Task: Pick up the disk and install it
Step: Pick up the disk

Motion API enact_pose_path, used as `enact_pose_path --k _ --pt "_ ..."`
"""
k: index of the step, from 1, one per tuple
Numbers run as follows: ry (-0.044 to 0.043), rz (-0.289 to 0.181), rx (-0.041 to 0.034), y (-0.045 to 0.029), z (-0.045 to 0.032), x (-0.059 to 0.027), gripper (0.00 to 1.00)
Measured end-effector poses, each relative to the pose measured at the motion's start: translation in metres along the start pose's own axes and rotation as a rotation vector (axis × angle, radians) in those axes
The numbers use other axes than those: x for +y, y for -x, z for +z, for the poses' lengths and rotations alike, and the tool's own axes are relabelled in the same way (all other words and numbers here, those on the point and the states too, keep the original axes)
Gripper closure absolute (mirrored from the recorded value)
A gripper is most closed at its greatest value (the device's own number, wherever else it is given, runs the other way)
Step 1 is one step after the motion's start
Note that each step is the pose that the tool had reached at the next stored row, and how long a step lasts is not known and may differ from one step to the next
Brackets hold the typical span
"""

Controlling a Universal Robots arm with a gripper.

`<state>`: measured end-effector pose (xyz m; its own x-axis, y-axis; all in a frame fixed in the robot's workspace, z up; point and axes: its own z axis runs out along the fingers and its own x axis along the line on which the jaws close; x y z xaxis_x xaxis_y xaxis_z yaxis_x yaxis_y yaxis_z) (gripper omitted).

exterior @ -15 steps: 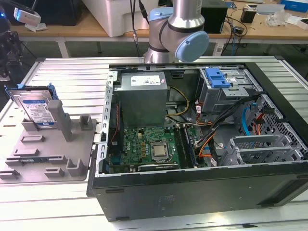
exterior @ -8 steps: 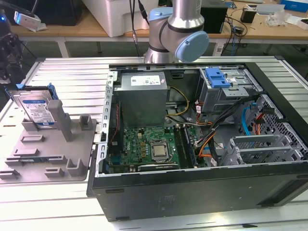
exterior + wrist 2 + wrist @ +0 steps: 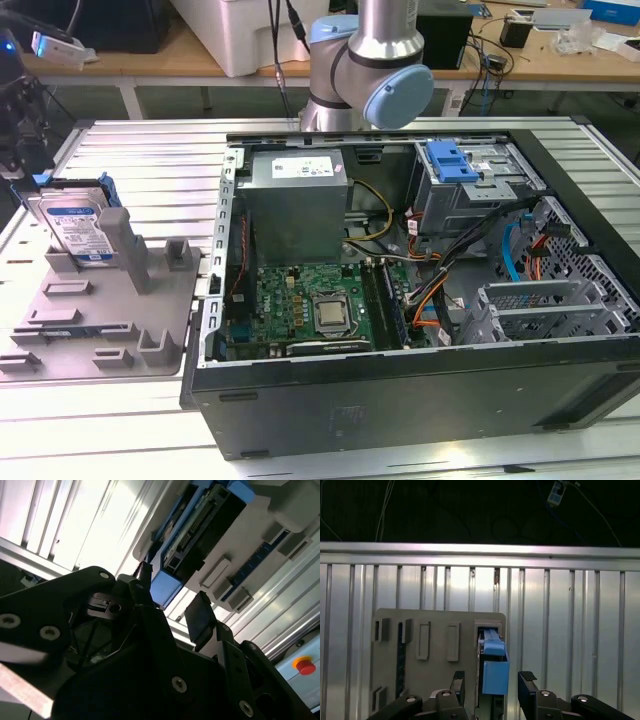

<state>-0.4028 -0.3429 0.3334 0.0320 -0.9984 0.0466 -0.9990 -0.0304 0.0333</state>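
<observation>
The disk (image 3: 75, 225) stands on edge in a slot at the back of a grey holder (image 3: 110, 320), near the table's (image 3: 150, 150) edge on the exterior view's left. In the first wrist view, the hand (image 3: 492, 677) is open. Its two fingers (image 3: 526, 677) flank the disk's blue rail end, apart from it on both sides. The open computer case (image 3: 400, 400) lies just beside the holder, filling the table's middle.

Silver blue-railed disk (image 3: 78, 228), blue-and-white label, upright on edge in grey fixture (image 3: 100, 335)
</observation>
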Motion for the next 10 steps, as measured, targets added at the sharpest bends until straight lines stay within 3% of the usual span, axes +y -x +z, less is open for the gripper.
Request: enact_pose_path --k 10 --pt "0.0000 0.000 0.0001 0.0012 0.0075 0.0000 0.46"
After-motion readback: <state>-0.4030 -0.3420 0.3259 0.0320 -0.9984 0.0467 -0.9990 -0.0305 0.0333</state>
